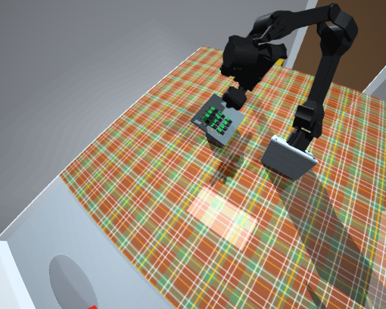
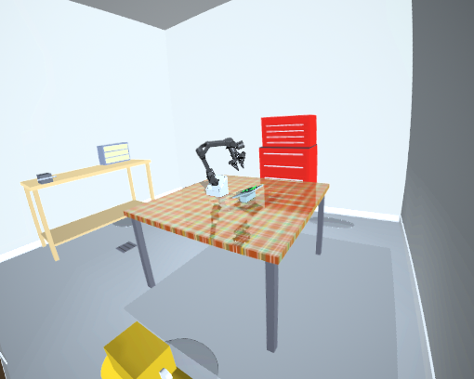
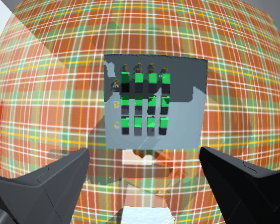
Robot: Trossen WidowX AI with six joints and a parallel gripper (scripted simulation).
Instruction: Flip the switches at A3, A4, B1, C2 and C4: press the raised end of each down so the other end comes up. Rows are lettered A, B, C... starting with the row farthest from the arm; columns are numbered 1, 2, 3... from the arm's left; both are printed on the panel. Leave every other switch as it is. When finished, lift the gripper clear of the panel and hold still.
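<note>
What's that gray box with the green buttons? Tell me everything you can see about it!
The switch panel is a flat gray slab sitting on the plaid table, its top looking slightly tilted. It carries three rows of four small rocker switches, each part green, part black. Tiny yellow marks run along its edges, too small to read. The open gripper hangs above it, touching nothing.

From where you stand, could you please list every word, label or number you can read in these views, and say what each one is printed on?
No text can be read in any view.
Grey switch panel with green rocker switches: small yellow marks beside the rows and above the columns, too blurred to read.
Red drawer cabinet: only white stripes, no lettering.
Small grey box with pale slats on the wooden shelf: no legible text.
Black open gripper: no markings visible.
</note>
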